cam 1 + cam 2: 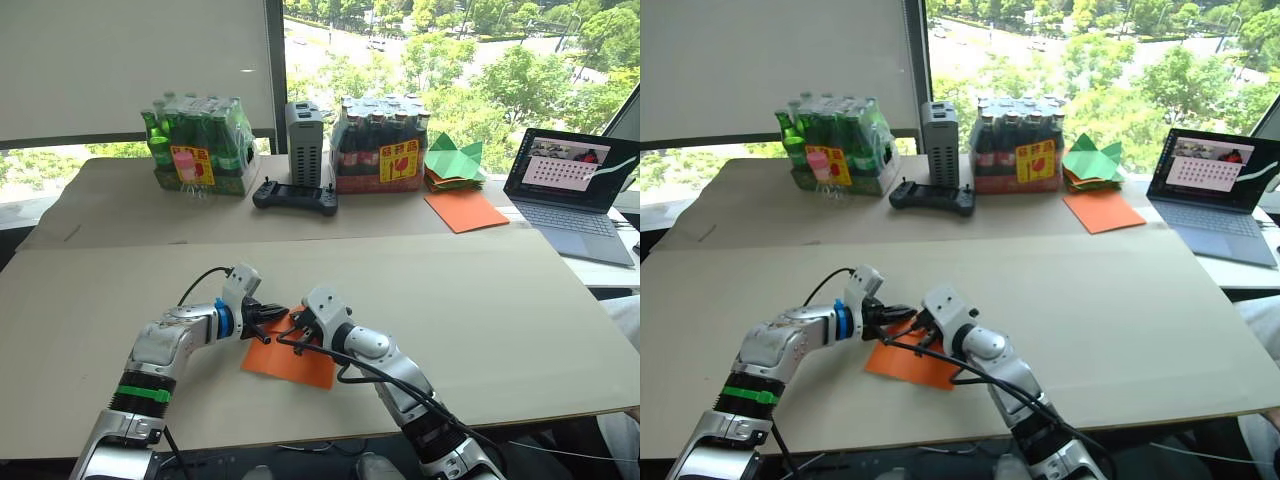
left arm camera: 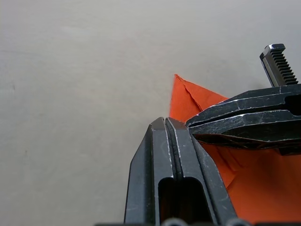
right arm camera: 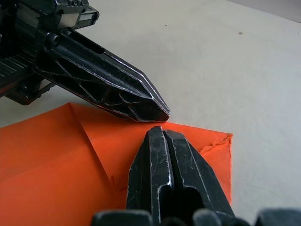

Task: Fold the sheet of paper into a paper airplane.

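Nearest the camera, two robot arms reach inward over the near edge of a wide beige worktop (image 1: 480, 300) and meet above a thin bright-orange sheet of paper (image 1: 290, 362) with crease lines. The sheet lies flat close to the near edge, a little left of the middle, with one corner folded over.

The left gripper (image 1: 268, 312) comes in from the left, and its black fingers (image 2: 171, 141) are pressed together with no gap, the tips resting at the paper's far edge. The right gripper (image 1: 296, 334) comes in from the right, and its fingers (image 3: 164, 155) are likewise closed against each other, tips down on the orange sheet. The two grippers nearly touch tip to tip. From the pictures it cannot be told whether either pair pinches any paper.

Along the far edge of the worktop stands a shrink-wrapped pack of green glass bottles (image 1: 195, 140) toward the left. Beside it, near the middle, is a grey upright box (image 1: 304, 143) with a black handheld controller (image 1: 295, 195) lying in front. Right of that is a pack of dark bottles with a red and yellow label (image 1: 380, 145). Further right lie green folded paper shapes (image 1: 452, 162) and a larger smooth orange sheet (image 1: 465, 211). At the far right corner an open laptop (image 1: 575, 190) shows a lit screen.
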Controlling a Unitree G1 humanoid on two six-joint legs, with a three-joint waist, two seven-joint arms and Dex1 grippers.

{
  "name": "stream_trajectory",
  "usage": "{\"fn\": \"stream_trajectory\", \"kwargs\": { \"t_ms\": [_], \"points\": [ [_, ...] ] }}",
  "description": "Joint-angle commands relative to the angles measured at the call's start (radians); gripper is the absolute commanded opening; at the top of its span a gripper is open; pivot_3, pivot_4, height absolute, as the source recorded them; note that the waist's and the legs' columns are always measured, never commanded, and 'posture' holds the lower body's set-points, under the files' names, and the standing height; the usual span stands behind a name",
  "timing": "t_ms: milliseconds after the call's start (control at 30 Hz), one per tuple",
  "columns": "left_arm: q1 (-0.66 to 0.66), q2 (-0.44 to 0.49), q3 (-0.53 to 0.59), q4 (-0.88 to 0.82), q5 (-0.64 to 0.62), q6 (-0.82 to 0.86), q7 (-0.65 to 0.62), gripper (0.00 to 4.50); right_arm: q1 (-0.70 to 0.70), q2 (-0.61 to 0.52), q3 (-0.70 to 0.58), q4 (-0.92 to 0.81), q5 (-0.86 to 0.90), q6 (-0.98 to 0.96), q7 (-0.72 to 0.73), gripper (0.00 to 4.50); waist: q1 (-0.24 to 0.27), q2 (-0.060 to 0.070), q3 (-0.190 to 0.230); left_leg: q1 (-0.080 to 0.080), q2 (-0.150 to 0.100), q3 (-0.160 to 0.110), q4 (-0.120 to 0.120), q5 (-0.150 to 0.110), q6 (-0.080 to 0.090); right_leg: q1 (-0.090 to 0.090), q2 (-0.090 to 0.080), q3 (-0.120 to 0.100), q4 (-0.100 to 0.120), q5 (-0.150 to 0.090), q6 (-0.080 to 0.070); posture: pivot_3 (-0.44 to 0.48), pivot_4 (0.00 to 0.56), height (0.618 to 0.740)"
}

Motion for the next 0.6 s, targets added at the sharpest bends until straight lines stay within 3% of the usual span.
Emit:
{"fn": "stream_trajectory", "kwargs": {
  "t_ms": [33,333,600],
  "points": [
    [0.05,0.046,-0.008,-0.004,0.023,0.017,-0.014,0.04,0.013,-0.007,0.009,-0.003,-0.008,0.025,0.001,0.0,-0.001,0.0,0.0,0.0,0.0,0.0,0.0,0.0,0.0,0.0,0.0,0.0,0.0,0.0,0.0,0.0,0.15,0.74],
    [0.119,0.089,0.021,-0.092,0.013,0.016,-0.015,0.04,0.009,-0.005,0.013,0.005,-0.005,0.029,0.008,0.0,-0.001,0.0,0.0,0.001,0.0,0.0,0.0,0.0,0.0,0.0,0.0,0.0,0.0,0.0,0.0,0.0,0.15,0.74],
    [0.1,0.034,0.114,-0.123,-0.047,0.046,0.046,0.04,0.006,-0.009,0.014,0.01,-0.006,0.028,0.013,0.0,0.001,0.0,0.0,0.001,0.0,0.0,0.0,0.0,0.0,0.0,0.0,0.0,0.0,0.0,0.0,0.0,0.15,0.74]
  ]
}}
